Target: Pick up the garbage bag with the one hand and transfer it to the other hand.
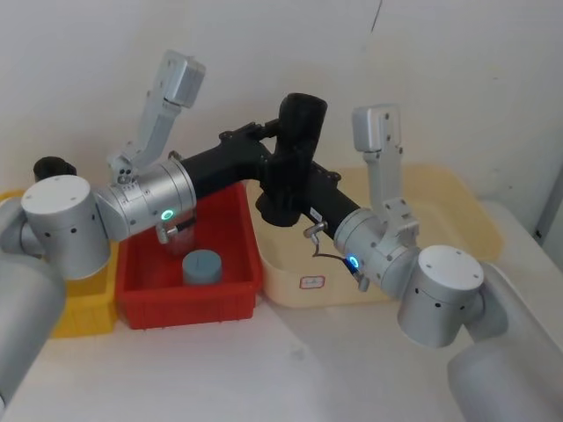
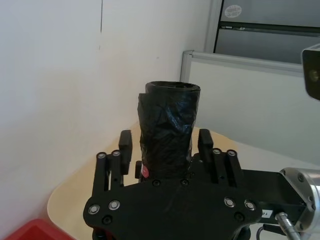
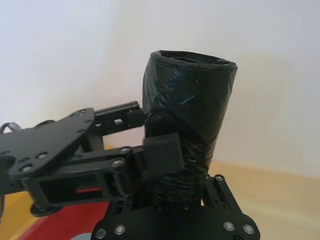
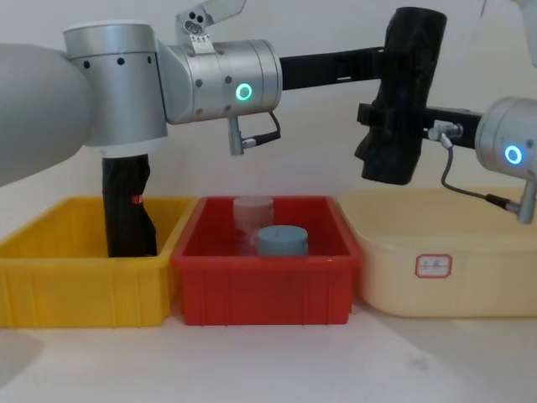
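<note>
Garbage bag (image 4: 409, 80) aloft
Left hand (image 4: 377, 57) is open around it and right hand (image 4: 388, 117) clamps it, tilted, well above where the red bin (image 4: 267, 290) meets the cream tray.

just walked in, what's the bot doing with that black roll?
Mid-handover. The left claw is open around the garbage bag near its top, in the air above where the red bin meets the cream tray. The right claw is against the bag's middle, lower down; the transfer is not yet done. A second black roll stands in the yellow bin.
</note>
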`<state>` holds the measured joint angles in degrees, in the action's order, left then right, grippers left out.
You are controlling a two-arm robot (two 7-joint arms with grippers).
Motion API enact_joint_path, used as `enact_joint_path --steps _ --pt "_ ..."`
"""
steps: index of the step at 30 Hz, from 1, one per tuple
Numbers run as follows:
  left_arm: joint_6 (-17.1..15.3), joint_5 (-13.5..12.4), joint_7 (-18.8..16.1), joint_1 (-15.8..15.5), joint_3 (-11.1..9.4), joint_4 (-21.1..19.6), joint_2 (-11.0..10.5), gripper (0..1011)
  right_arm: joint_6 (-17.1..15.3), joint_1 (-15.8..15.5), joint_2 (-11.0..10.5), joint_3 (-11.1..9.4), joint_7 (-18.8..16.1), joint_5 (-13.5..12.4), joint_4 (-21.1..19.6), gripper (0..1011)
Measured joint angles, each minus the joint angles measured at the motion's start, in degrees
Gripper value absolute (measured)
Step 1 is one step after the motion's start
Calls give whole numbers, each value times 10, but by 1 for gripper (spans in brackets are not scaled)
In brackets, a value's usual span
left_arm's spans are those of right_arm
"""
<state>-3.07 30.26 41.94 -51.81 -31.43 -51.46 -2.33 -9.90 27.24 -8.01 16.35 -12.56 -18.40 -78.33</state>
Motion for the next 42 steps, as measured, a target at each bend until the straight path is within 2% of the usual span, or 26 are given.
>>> enact_joint_path --steps 1,2,5,10,20,29,33,37,38,42 --pt "0 1 0 1 0 -2 -1 800 -1 0 0 -1 2 0 0 502" --pt "0 1 0 1 0 -2 -1 800 -1 0 0 -1 2 0 0 502" --pt "-5 4 -5 10 3 -19 -8 904 -1 -1 -1 -3 5 2 0 502" --pt "-12 10 -13 25 9 -48 -21 1001 -1 -1 -3 -6 9 7 5 502" --pt "-31 26 -40 72 31 -135 -60 1001 1 12 -3 -15 24 20 33 501" --pt "-48 38 -85 124 59 -214 -99 1002 -1 34 -5 -22 41 37 65 501" --pt "-56 41 -105 141 69 -236 -111 1002 -3 42 -7 -26 47 43 75 501" --pt "-66 44 -128 161 81 -258 -124 1002 -5 47 -9 -28 51 48 83 573" --pt "-70 45 -139 169 85 -266 -129 1001 -5 49 -9 -29 52 49 85 629" --pt "-79 48 -163 187 97 -281 -139 1002 -6 53 -10 -30 55 52 90 729"
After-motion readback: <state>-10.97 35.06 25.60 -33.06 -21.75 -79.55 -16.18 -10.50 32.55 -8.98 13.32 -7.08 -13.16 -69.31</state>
